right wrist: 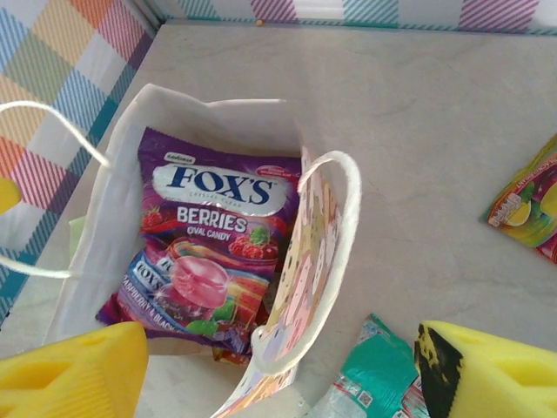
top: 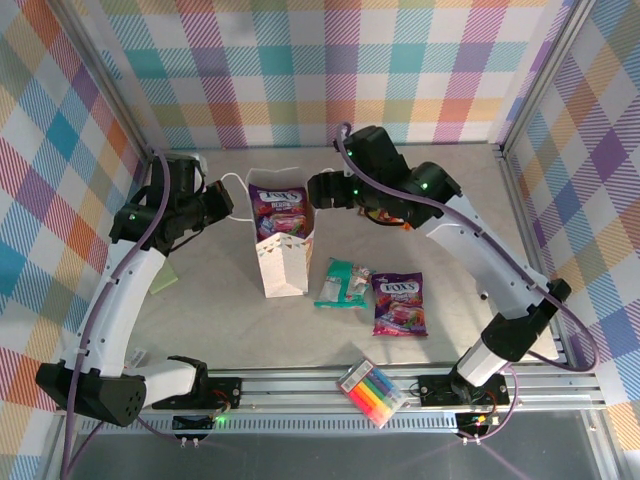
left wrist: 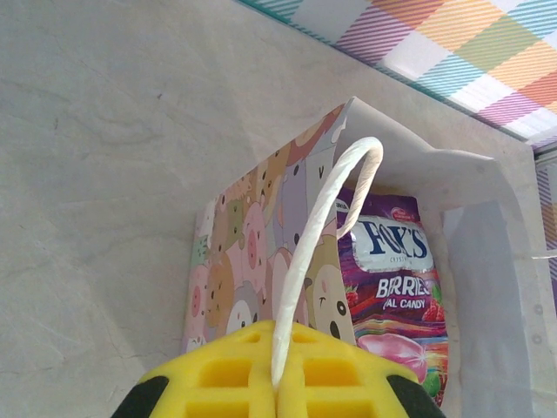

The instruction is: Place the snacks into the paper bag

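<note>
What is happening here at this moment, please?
The robot is filling a paper bag. The left tool pinches one rope handle, holding the bag open. The right tool hovers open above it. One purple candy bag is inside; a teal packet and another purple packet lie on the table.

Built alike: left arm [top: 135, 290] and right arm [top: 480, 250], smooth white tubular links between bulky black joint housings. Small green lights [top: 130, 213] glowing on the black housings. Thin purple cable [top: 100, 290] trailed along each arm, bowing clear of the links in places. Seated on black base blocks [top: 195, 385]. Tipped with bright yellow left fingers [left wrist: 226, 374], moulded with square recesses. Right fingers [right wrist: 70, 374] in the same yellow, one with a black patch at its inner edge.
</note>
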`<action>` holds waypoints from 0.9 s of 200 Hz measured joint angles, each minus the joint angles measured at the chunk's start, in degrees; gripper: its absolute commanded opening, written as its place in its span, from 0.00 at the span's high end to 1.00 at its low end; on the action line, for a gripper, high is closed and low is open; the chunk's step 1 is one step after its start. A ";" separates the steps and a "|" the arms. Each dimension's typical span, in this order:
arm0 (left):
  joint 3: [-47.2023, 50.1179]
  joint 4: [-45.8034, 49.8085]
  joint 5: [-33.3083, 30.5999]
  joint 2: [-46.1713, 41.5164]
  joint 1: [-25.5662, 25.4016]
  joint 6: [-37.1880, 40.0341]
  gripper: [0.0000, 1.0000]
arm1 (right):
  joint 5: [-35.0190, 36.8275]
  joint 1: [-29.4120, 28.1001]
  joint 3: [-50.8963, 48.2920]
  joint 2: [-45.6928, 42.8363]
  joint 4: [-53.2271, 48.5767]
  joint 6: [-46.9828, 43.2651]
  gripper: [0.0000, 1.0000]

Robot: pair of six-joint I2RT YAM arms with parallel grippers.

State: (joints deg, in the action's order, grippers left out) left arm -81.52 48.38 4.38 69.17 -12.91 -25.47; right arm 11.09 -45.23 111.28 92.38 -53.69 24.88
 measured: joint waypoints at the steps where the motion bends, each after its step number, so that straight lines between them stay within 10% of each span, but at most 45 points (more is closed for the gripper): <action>1: 0.00 0.00 0.02 0.00 0.00 0.02 1.00 | -0.09 0.09 0.00 0.11 0.02 0.02 0.24; 69: -0.24 0.17 0.74 1.38 0.04 0.79 1.00 | -4.96 2.10 3.96 8.66 1.79 0.33 1.00; 180: -18.51 4.28 6.10 9.20 0.09 4.35 1.00 | -9.29 3.13 29.24 19.74 -5.40 -4.42 0.98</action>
State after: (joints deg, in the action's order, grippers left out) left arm -100.03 52.66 10.48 78.37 -12.82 -21.12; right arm 1.80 -42.11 140.53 112.12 -59.09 20.47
